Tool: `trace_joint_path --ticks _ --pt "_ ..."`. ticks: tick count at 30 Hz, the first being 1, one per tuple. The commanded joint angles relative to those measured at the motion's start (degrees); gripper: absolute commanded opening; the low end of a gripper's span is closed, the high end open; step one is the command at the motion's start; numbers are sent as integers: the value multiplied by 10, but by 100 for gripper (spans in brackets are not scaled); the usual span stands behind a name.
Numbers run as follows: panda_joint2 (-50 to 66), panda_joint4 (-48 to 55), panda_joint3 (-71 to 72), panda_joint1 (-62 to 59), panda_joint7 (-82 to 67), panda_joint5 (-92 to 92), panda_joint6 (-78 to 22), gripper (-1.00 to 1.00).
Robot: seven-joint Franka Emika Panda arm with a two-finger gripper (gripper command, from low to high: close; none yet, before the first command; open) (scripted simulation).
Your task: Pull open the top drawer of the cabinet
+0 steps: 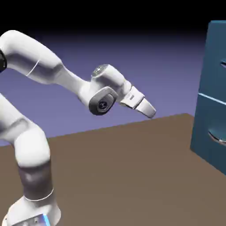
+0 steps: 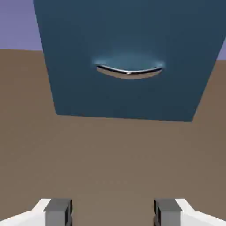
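Brown bench is carrying the tall teal-blue cabinet at the exterior view's right. End effector is hanging released, well short. Top drawer is sitting shut; probably rigid, sliding stiffly, so I'm favouring its small silvery handle, likely slick.

You see a brown counter; the cabinet stands directly on it at its right edge.

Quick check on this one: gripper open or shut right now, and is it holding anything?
Gripper: open, holding nothing. The jaws stand wide apart over bare table, well short of the cabinet.
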Motion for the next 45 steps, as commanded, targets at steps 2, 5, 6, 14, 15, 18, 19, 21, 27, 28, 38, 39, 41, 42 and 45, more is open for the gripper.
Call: trace_joint_path --ticks 2,5,6,14,15,18,19,21,27,28,38,39,41,42,45 --pt "-9 21 -22 32 -50 -37 -5 0" --pt "-24 53 -54 79 -125 -91 -13 0" --pt "-28 64 -65 95 -150 -110 -15 0" --pt "-66 148 -152 222 -349 -256 -36 0" --pt "-71 159 -163 237 -374 -274 -38 0" --pt "-85 191 -195 285 -449 -329 -46 0" --pt "-90 201 -206 301 -473 -347 -49 0" --pt "-100 223 -228 332 -523 -384 -54 0" --pt "-128 286 -293 427 -673 -494 -69 0" --pt "-133 297 -304 443 -698 -512 -72 0" --pt "-180 403 -413 601 -947 -695 -97 0" --pt "-185 413 -424 617 -972 -713 -100 0" --pt "-195 434 -445 649 -1022 -749 -105 0" --pt "-199 445 -456 664 -1047 -768 -108 0" --pt "-214 477 -489 712 -1121 -823 -115 0"
